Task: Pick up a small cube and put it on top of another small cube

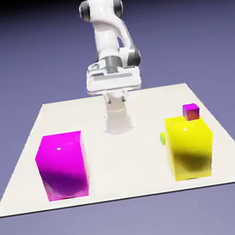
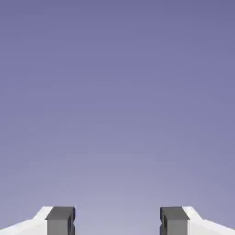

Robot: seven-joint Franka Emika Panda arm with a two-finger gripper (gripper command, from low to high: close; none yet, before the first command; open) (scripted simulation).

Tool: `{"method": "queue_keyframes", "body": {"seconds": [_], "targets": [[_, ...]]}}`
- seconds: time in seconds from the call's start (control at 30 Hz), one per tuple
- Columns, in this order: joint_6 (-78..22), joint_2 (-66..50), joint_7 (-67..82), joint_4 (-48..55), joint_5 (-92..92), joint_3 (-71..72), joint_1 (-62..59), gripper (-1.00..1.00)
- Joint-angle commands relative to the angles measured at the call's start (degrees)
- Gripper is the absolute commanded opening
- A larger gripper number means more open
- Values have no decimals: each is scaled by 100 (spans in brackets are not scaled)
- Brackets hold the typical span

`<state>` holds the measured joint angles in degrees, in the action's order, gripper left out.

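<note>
My gripper (image 1: 113,84) hangs high above the table's far edge, well back from all the blocks. In the hand view its two grey fingertips (image 2: 60,220) stand wide apart, and my gripper (image 2: 117,221) is open, with only the plain backdrop between the tips. The small cube of the task is not in the hand view. A small purple-red cube (image 1: 191,111) sits on top of the big yellow block (image 1: 190,146) at the exterior view's right. A thin lime-green sliver (image 1: 163,138) peeks out at the yellow block's left side; its shape is mostly hidden.
A big magenta block (image 1: 62,165) stands on the white table (image 1: 125,155) at the exterior view's left. The robot's white base column (image 1: 118,117) rises at the far middle of the table.
</note>
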<state>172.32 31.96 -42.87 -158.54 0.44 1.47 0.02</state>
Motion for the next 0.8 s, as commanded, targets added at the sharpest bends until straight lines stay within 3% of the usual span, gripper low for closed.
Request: {"method": "queue_keyframes", "body": {"seconds": [0.0,0.77], "targets": [[-249,-184,-15,185,-86,114,41,0],[-5980,-4427,-352,4430,-2090,2733,989,0]]}}
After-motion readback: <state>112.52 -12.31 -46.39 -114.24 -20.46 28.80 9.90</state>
